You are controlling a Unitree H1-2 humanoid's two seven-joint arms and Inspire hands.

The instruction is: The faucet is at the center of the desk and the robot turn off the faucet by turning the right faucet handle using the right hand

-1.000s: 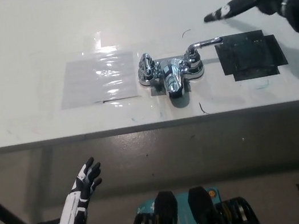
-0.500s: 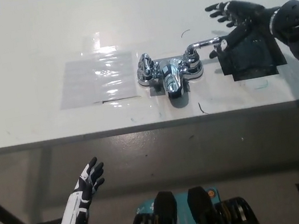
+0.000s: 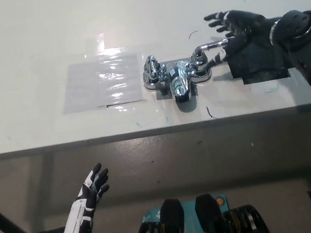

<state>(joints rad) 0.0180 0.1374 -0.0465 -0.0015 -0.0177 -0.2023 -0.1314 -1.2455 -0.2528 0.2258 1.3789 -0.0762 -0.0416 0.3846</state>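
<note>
two patches flank the faucet (image 3: 177, 76); open, empty right hand (image 3: 241, 30) over the dark patch (image 3: 260, 60).

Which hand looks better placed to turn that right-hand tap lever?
The right hand: open, right at the tip of the right faucet handle. The left hand hangs open below the desk edge, far from the faucet.

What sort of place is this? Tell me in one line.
Probably a robot test bench, not a kitchen: a faucet sits taped to a bare white desk with no sink, beside taped patches, and the right hand reaches its handle.
</note>
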